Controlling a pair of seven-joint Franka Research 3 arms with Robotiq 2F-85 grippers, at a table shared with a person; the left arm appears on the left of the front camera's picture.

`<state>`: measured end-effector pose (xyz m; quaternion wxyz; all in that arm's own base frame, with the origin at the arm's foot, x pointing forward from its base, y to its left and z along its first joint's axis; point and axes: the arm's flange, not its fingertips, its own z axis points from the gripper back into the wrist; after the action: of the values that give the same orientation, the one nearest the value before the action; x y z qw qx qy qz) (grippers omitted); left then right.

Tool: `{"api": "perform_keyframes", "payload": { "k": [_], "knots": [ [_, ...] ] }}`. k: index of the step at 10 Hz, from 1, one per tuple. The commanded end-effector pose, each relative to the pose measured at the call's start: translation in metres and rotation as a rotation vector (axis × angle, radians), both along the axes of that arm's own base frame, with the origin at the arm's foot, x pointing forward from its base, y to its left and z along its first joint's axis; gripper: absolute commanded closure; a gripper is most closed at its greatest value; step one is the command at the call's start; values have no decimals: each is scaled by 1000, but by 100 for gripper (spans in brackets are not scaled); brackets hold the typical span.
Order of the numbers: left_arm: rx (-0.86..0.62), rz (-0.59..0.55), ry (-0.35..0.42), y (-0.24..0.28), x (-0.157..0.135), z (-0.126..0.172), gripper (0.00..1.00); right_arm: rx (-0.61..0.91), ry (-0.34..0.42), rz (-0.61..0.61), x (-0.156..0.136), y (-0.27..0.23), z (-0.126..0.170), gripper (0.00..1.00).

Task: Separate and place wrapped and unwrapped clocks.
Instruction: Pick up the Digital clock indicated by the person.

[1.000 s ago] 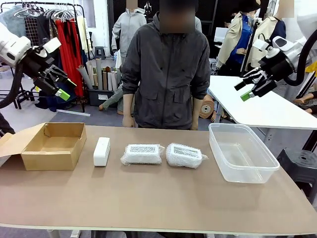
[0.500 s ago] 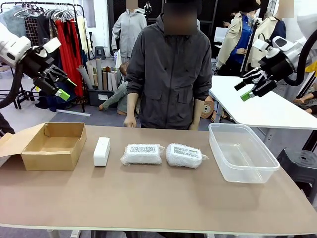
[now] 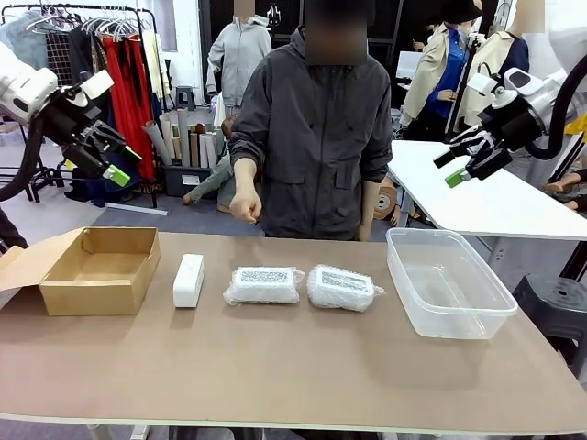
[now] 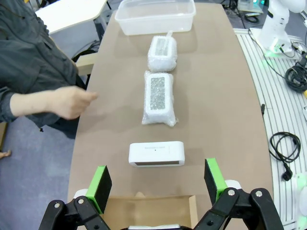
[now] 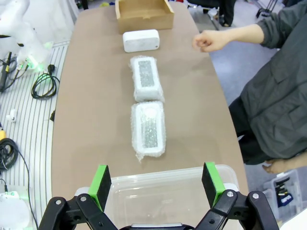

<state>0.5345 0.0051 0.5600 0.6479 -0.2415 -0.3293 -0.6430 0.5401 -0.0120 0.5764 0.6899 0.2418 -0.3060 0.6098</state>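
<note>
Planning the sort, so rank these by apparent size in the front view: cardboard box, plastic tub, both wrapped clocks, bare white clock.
1. plastic tub and cardboard box: largest, too alike to rank.
2. left wrapped clock and right wrapped clock: alike.
3. bare white clock: smallest.

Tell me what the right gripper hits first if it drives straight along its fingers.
Probably the clear tub: in the right wrist view it lies between the open right gripper's fingers, nearer than the nearest wrapped clock. Depth is unclear.
</note>
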Motion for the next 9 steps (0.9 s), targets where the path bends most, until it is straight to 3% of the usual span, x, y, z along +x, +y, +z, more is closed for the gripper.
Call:
{"api": "perform_keyframes", "payload": {
  "k": [1,9],
  "knots": [
    [0,2,-2,1,0,1,0,0,-2,2,0,1,1,0],
    [0,2,-2,1,0,1,0,0,-2,2,0,1,1,0]
  ]
}}
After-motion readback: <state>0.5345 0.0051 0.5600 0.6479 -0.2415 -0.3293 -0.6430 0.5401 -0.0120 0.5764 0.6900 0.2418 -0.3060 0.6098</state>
